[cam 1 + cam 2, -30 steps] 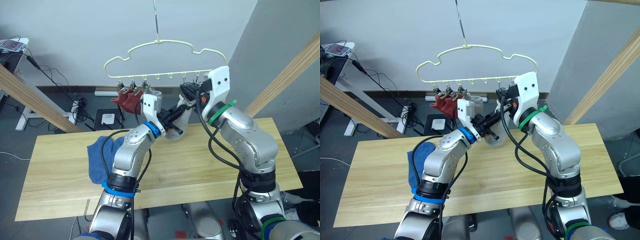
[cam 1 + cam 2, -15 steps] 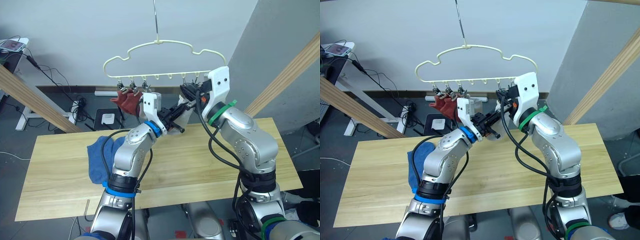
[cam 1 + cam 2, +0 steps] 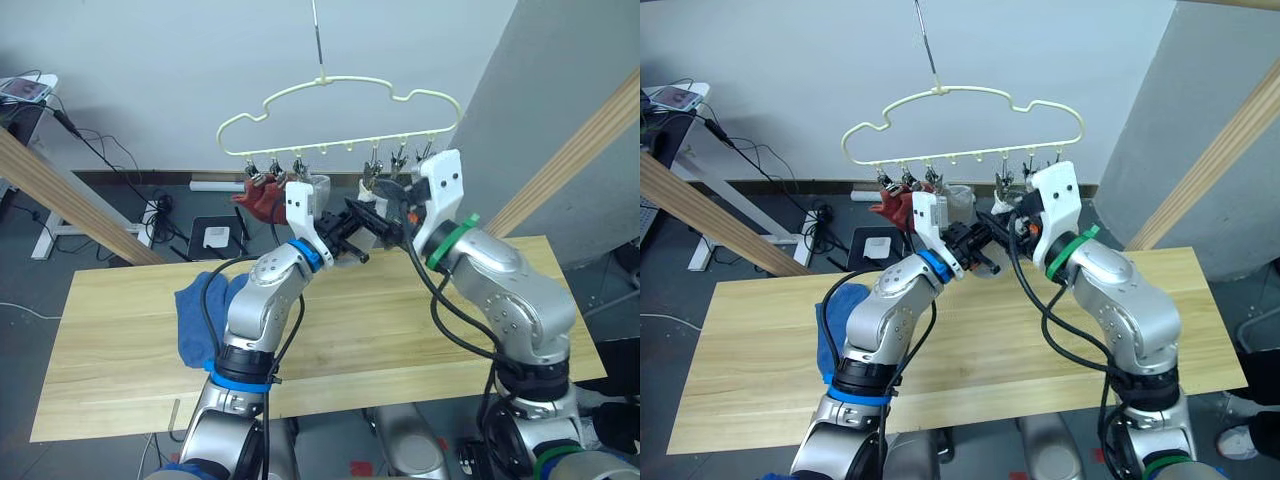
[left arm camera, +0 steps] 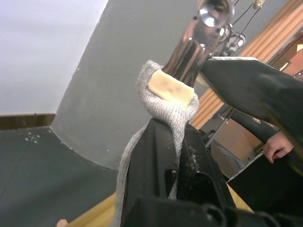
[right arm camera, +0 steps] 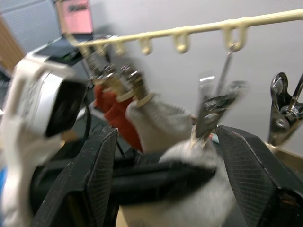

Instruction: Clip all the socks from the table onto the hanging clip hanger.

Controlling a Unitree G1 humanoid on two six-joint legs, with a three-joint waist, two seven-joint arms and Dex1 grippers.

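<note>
The left pincer point(image 4: 173, 158) is closed on a light grey knit sock point(image 4: 163, 106), holding its cuff up into a shiny metal clip with a cream pad point(image 4: 182, 71) that bites the fabric just past the fingertips. The right pincer point(image 5: 163, 177) is spread wide, its two black fingers point(image 5: 97, 170) standing either side of the same clip and sock without touching them. Above both pincers hangs the thin cream-yellow cloud-shaped clip hanger point(image 3: 340, 85). On its row of clips, away from the right pincer and beyond the left arm, two rust red socks point(image 3: 265, 198) hang beside another light grey sock point(image 5: 158, 120). Below and behind the left pincer, blue socks point(image 3: 205, 310) lie bunched on the long light wooden plank table point(image 3: 130, 370), next to the left arm's elbow.
</note>
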